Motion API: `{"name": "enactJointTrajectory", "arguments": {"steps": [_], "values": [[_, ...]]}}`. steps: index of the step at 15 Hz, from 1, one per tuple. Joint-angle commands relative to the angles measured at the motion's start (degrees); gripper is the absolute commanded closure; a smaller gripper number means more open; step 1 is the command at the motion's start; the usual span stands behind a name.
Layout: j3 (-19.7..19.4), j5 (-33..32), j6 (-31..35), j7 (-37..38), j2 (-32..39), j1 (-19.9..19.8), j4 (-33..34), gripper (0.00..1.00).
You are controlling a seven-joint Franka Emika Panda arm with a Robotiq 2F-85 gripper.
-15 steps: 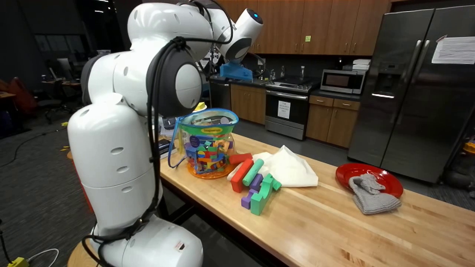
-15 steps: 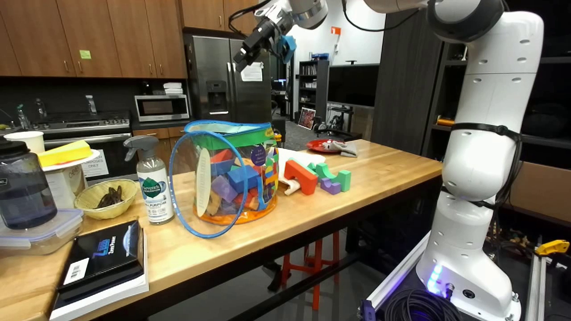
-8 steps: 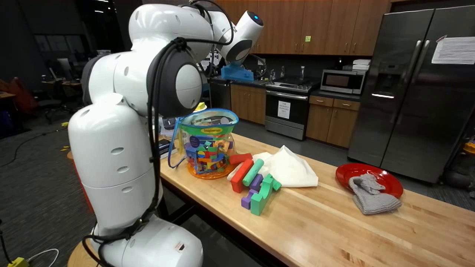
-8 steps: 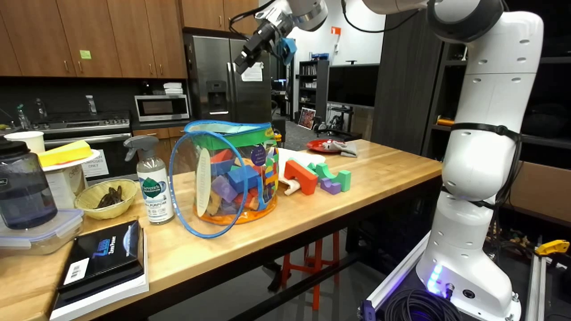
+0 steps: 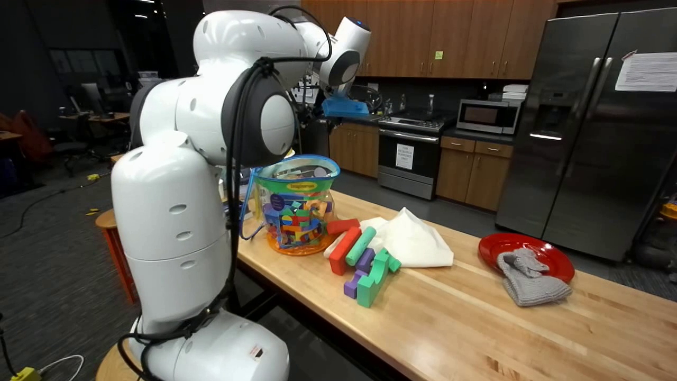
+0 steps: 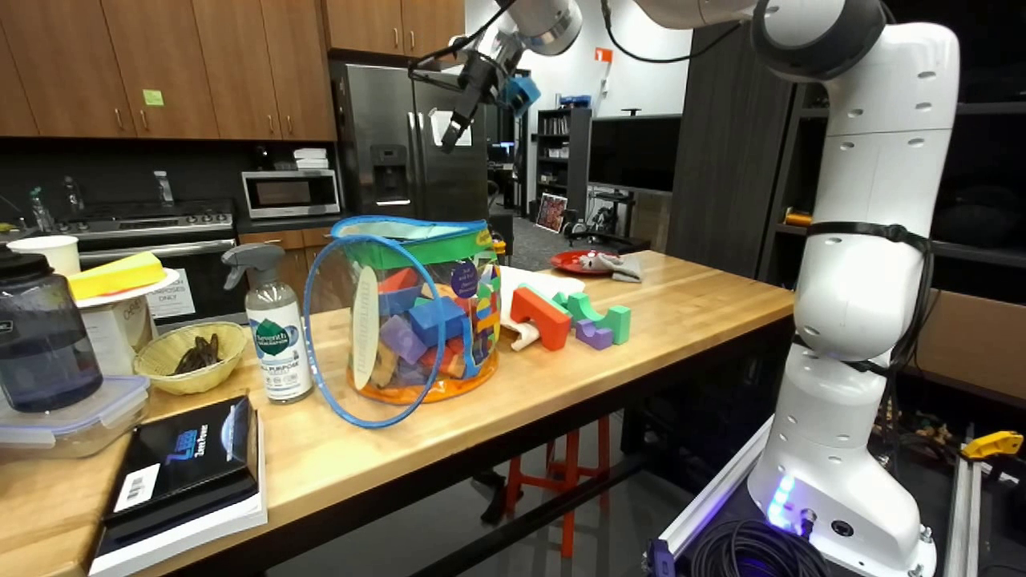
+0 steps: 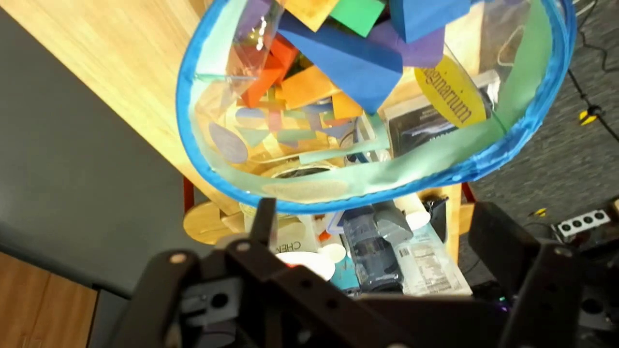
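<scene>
My gripper point(image 7: 375, 212) stands wide open in the wrist view, its dark fingers point(image 7: 265, 220) well apart with nothing held between them. In an exterior view the gripper point(image 6: 454, 138) hangs in the air, pointing down above the table. Nearest below it is a clear bag with a blue zip rim point(image 7: 309, 205), open at the top and full of coloured blocks point(image 7: 346, 58). The bag point(image 5: 299, 211) stands upright on the table. Beside it lie a red arch block point(image 5: 345, 251), a green cylinder point(image 5: 360, 246), purple blocks and a green block point(image 5: 373, 283), next to a white cloth point(image 5: 415, 241).
A red plate point(image 5: 494, 243) with a grey knit cloth point(image 5: 534, 283) sits farther along the table. Near the bag's other side are a spray bottle point(image 6: 276, 344), a wicker basket point(image 6: 192, 361), a book stack point(image 6: 188, 473), a dark jar point(image 6: 44, 336) and a yellow piece on a plate point(image 6: 116, 275).
The arm has swung slightly and sunk a little. The gripper has tilted to point more steeply down. The bag, blocks and cloths have stayed where they were.
</scene>
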Motion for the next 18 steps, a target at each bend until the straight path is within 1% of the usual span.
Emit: {"name": "enactJointTrajectory", "arguments": {"steps": [1,6,10,13,15,18], "values": [[1.8,-5.5,-4.0,-2.2,4.1,-0.8,6.0,0.0],[5.4,-8.5,-5.5,-3.6,9.2,0.3,10.7,0.0],[8.0,-10.4,-7.9,-4.6,11.0,0.9,11.8,0.0],[8.8,-10.4,-8.1,-3.8,10.0,0.9,9.7,0.0],[8.5,-9.4,-6.7,-3.0,8.5,1.2,6.8,0.0],[8.3,-10.1,0.4,-3.1,7.2,1.7,2.1,0.0]]}}
